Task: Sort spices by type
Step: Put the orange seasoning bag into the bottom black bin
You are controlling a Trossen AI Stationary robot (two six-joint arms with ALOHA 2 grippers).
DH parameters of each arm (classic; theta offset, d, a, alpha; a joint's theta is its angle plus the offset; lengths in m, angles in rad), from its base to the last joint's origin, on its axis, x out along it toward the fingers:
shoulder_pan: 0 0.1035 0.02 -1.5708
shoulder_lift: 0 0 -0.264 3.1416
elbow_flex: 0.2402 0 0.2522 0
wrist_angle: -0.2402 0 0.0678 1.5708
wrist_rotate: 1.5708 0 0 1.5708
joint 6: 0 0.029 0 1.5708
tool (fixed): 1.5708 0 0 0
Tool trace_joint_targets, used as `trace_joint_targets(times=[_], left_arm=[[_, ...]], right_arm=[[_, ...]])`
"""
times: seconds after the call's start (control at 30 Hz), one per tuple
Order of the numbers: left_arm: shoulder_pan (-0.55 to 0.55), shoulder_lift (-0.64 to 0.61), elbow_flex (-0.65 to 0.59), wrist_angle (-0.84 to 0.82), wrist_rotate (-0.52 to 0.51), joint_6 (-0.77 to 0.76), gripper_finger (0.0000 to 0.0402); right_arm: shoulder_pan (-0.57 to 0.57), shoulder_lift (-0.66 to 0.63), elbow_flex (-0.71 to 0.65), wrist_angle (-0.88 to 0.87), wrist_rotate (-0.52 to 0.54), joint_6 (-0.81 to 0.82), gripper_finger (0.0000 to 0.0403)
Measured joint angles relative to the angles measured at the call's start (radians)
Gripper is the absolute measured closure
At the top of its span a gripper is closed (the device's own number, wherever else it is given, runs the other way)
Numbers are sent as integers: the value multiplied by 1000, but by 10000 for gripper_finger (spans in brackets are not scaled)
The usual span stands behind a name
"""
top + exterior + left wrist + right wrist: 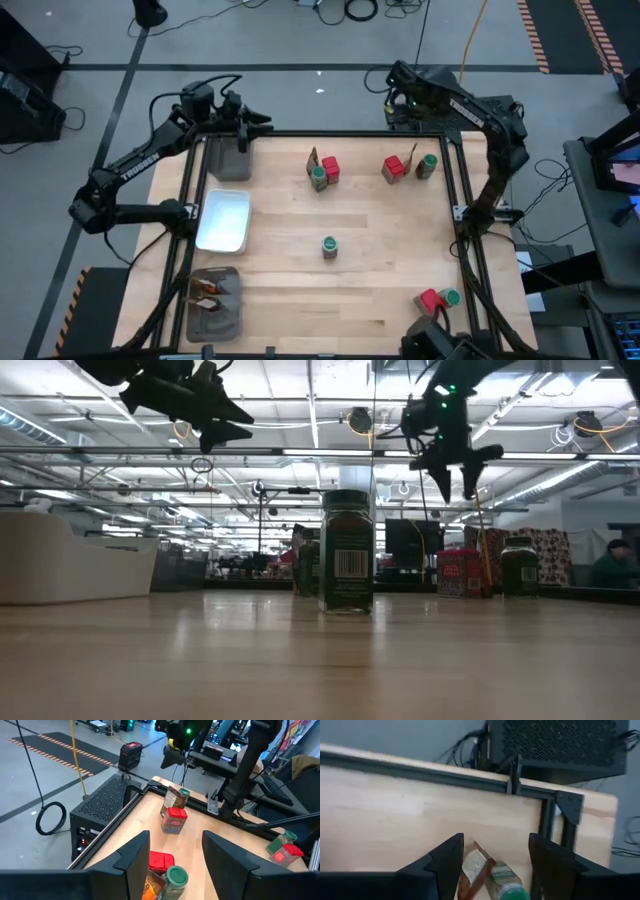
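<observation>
Table (380, 270): you see spices scattered across it in small groups.
White dish (223, 221): on the left side, nothing in it.
Near mesh tray (214, 303): holds brown-orange sachets (205, 292) lying flat.
Far mesh tray (229, 160): contents unclear.
Left gripper (262, 120): raised over the far-left corner, fingers apart, empty.
Right gripper (392, 100): raised at the far edge, fingers apart, empty.
Centre jar (329, 246): upright, green lid up, alone mid-table.
Far groups: red box (331, 169) and red box by the right gripper (394, 169), each with a jar and sachet beside.
Near-right pair: red box (431, 300) beside a jar.

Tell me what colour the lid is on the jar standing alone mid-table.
Green lid; the high view shows it best.
</observation>
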Motion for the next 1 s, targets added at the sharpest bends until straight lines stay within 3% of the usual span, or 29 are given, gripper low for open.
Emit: trace_joint_targets(times=[0.2, 0.37, 0.67, 1.0], left_arm=[[-1, 0, 0, 0, 0, -3, 217], [-1, 6, 0, 18, 0, -4, 217], [-1, 78, -1, 102, 23, -88, 217], [-1, 113, -1, 114, 76, -126, 217]], right_arm=[[-9, -175, -245, 211, -2, 68, 195], [-11, -286, -358, 288, 0, 114, 195], [-10, -304, -383, 296, -2, 125, 195], [-10, -271, -383, 291, -54, 285, 195]])
